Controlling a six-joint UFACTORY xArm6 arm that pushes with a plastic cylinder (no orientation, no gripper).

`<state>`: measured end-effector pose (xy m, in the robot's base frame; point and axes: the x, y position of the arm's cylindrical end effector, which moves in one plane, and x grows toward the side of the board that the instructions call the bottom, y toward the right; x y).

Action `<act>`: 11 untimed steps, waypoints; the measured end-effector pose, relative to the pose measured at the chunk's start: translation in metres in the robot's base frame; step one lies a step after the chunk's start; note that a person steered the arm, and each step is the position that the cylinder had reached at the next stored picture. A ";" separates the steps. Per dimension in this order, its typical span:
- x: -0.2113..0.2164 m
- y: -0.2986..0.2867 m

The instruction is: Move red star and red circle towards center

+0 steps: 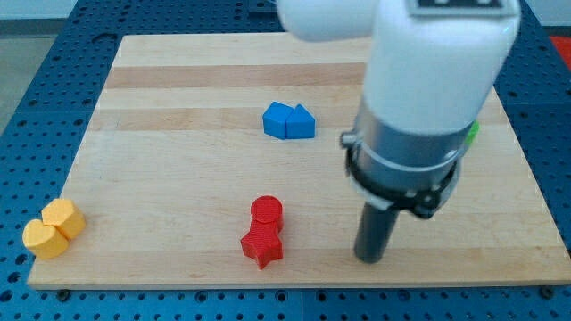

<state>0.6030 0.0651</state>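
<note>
The red circle and the red star sit touching each other near the view's bottom middle of the wooden board, the star just below the circle. My tip rests on the board to the right of the red star, with a clear gap between them. The white and grey arm body rises above the tip and hides part of the board's right side.
A blue cube and a blue triangular block touch each other above the centre. Two yellow blocks, a hexagon and a heart, lie at the bottom left corner. A green block peeks out behind the arm at the right.
</note>
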 end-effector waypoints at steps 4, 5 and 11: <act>-0.012 -0.105; -0.036 -0.105; -0.057 -0.129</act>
